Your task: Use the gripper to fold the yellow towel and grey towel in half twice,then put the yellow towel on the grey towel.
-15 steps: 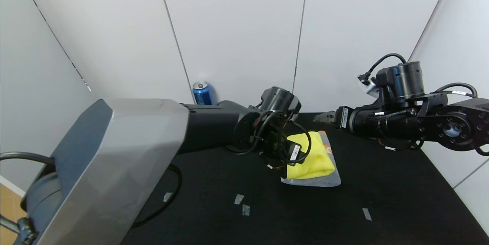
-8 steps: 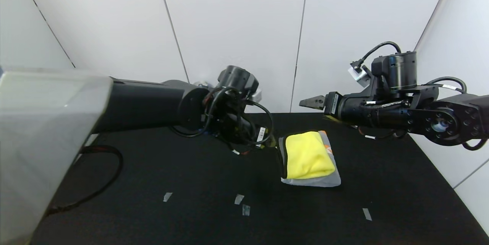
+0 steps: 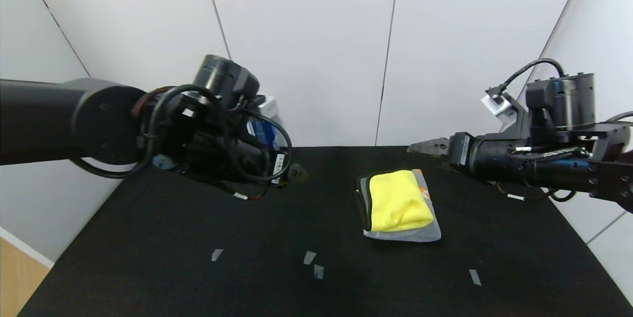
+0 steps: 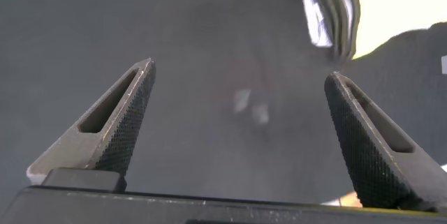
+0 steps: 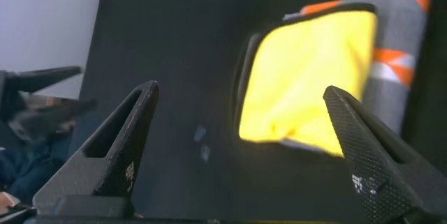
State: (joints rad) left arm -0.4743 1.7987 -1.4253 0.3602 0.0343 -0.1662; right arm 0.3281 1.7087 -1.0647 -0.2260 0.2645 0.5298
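Left gripper wide open, empty, raised well left of the stack. Right gripper likewise, just behind it. Folded fluffy yellow towel lies atop folded grey terry towel on black table. Task looks complete.

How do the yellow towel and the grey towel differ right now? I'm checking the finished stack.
The yellow towel lies on top; the grey towel lies beneath it on the black table. The yellow one is smaller, so the grey shows past it along three sides. The yellow is plain with dark trim; the grey has orange patches. Both are folded and lie free of the jaws.
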